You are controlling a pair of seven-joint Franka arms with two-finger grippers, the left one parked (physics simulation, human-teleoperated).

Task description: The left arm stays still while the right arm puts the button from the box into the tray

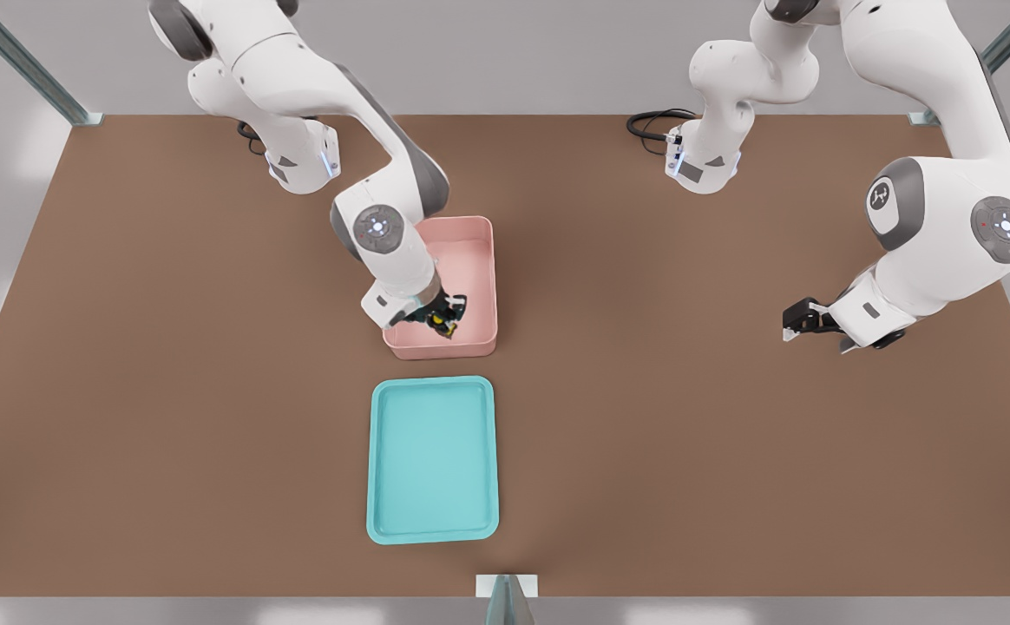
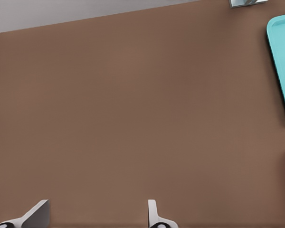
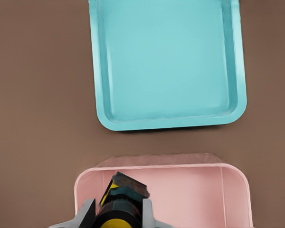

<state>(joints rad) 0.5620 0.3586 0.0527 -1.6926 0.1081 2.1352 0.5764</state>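
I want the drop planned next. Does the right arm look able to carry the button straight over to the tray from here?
Probably yes. The gripper is above the box, shut on the button; the tray lies just beyond the box's near wall, bare, so moving across to the tray comes first.

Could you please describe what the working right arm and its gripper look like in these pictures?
The right arm is white and jointed, with rounded segments, a grey elbow sleeve and a grey round joint cap carrying a glowing white centre. Its gripper is black, above the pink box; the right wrist view shows pale grey fingers.
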